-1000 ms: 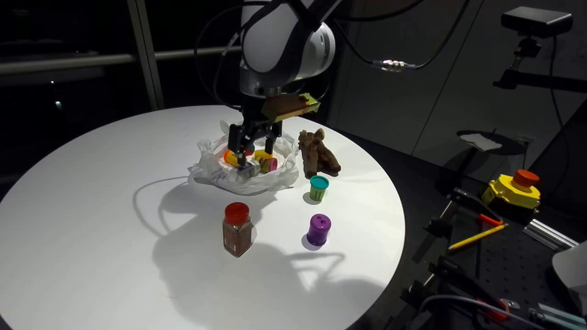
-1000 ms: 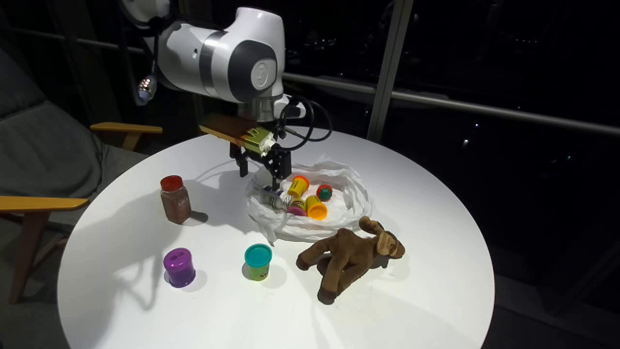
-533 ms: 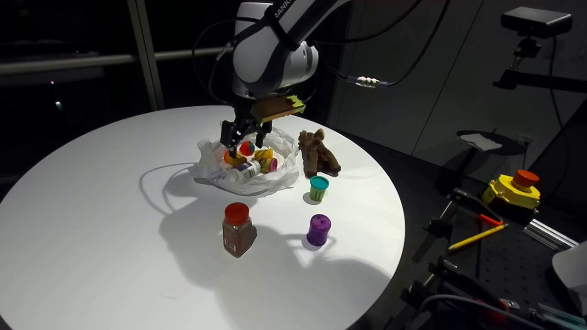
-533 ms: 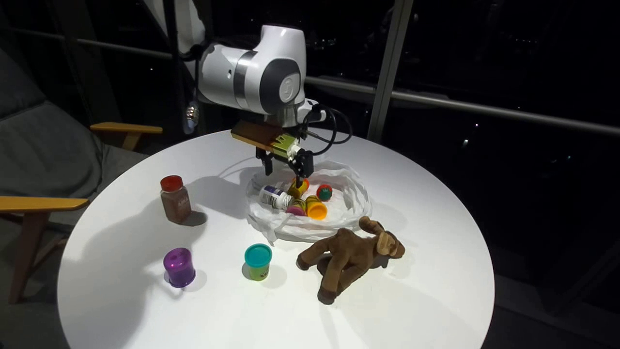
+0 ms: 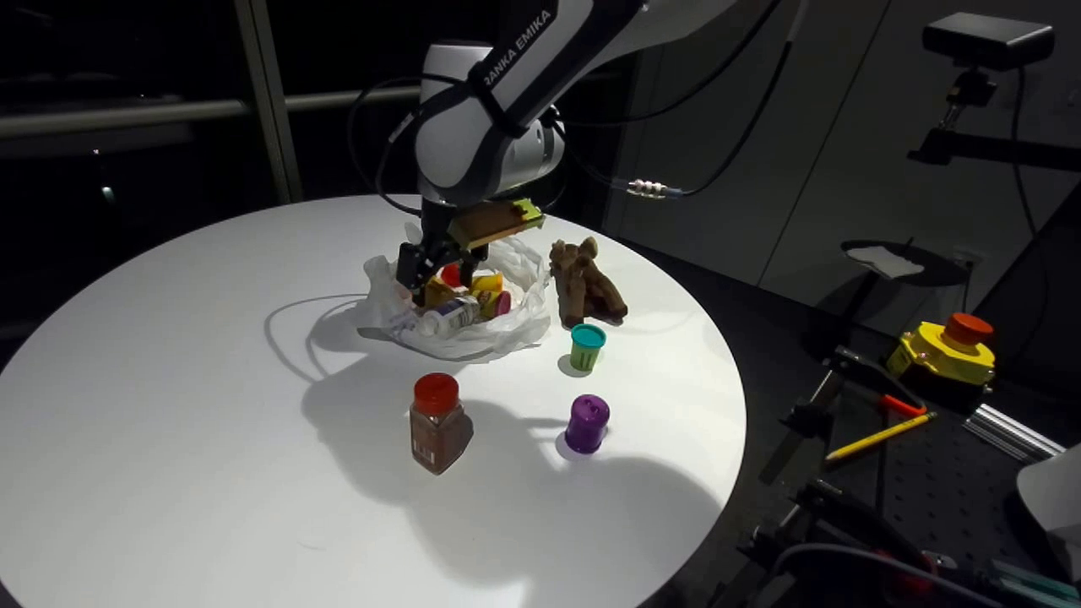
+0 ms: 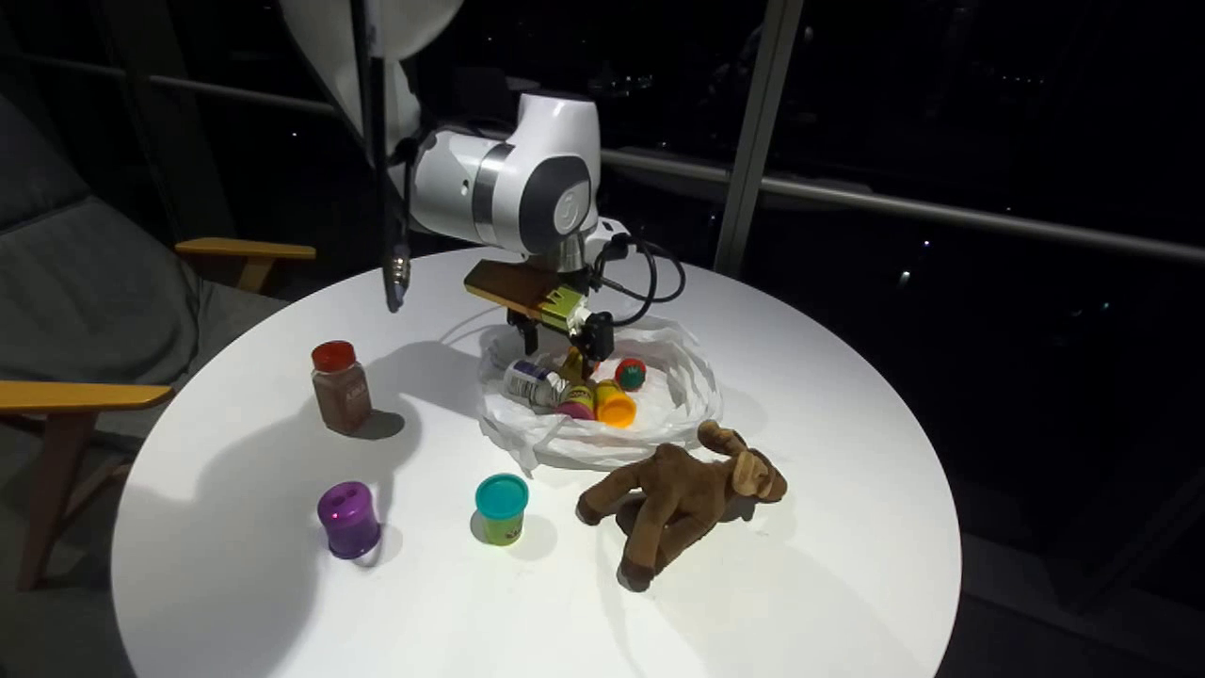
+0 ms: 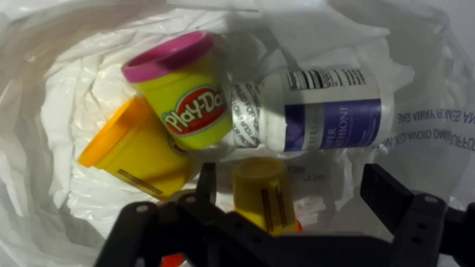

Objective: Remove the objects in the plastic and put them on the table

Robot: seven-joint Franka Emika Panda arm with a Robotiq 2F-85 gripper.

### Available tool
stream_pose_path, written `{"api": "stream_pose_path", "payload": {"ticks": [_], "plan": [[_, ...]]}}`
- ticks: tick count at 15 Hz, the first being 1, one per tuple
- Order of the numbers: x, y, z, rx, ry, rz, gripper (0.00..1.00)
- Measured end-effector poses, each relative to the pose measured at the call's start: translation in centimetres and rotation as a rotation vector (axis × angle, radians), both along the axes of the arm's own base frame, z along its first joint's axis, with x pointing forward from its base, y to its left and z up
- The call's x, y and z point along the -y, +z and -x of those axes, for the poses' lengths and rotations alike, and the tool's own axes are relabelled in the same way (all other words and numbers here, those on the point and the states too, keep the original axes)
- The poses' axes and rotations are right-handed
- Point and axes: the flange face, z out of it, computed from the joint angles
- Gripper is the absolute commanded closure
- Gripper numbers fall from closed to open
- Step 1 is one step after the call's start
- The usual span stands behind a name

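A white plastic bag (image 6: 565, 450) lies spread open on the table. In it are a white bottle with a purple label (image 7: 334, 124), a pink-lidded yellow tub (image 7: 196, 111), an orange-lidded yellow tub (image 7: 139, 148) and a red-green item (image 6: 630, 374), barely visible in the wrist view. Another yellow tub (image 7: 261, 196) with a red-orange lid lies between my fingers, closer to the left finger in the wrist view; its lid end is mostly hidden by the gripper. My gripper (image 7: 291, 180) is open and low over the bag in both exterior views (image 5: 442, 291) (image 6: 557, 361).
A brown plush toy (image 6: 673, 494) lies beside the bag. A teal-lidded green tub (image 6: 502, 508), a purple tub (image 6: 348, 520) and a red-lidded spice jar (image 6: 342, 388) stand on the white table (image 6: 772, 603). A dark chair stands beyond the table edge.
My gripper has moved across from above the white bottle to the red-orange-lidded yellow tub and come down lower. It has stayed open. The objects in the bag look unmoved.
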Motion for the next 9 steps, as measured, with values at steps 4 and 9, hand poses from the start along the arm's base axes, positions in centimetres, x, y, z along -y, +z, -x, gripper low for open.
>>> {"api": "stream_pose_path", "payload": {"ticks": [4, 9], "plan": [[0.2, -0.7, -1.2, 0.027, 0.017, 0.029, 0.00], [0.9, -2.4, -1.9, 0.032, 0.028, 0.058, 0.42]]}}
